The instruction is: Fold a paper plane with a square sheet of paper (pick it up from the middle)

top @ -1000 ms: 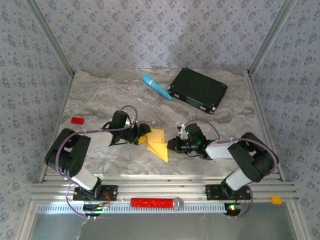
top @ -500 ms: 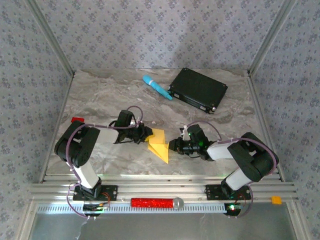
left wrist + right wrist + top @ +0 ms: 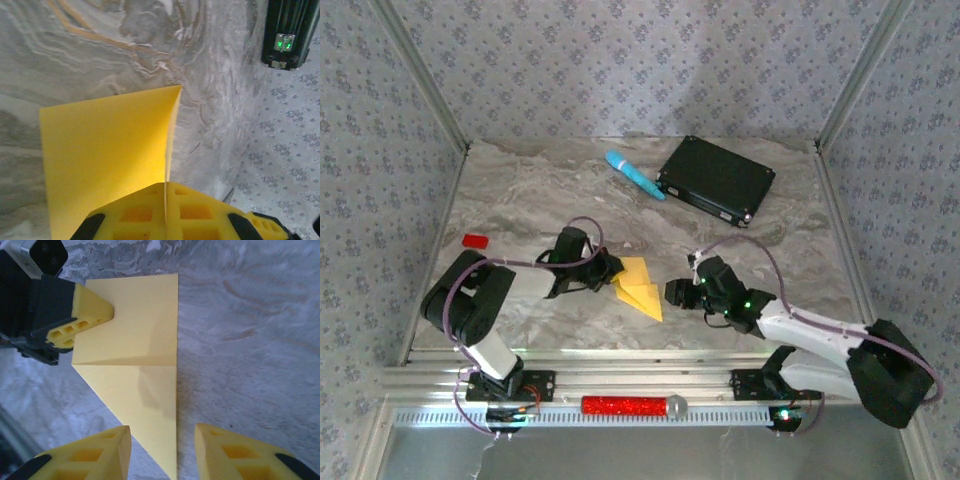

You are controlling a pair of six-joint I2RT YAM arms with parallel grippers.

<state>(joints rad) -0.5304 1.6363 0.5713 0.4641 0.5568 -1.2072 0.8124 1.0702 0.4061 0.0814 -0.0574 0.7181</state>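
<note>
Left gripper (image 3: 610, 270) is clamped shut on the edge of the square sheet of paper (image 3: 640, 285), which sits mid-table (image 3: 520, 190) between the two arms. Right gripper (image 3: 672, 292) hangs partly open and empty, its fingers either side of the sheet's straight edge near the pointed end (not pinching it, as far as I can see). One crease runs across, with one end tapered and the other square. I'd call this early going: no plane yet, and the nose, centre fold and wings remain.
</note>
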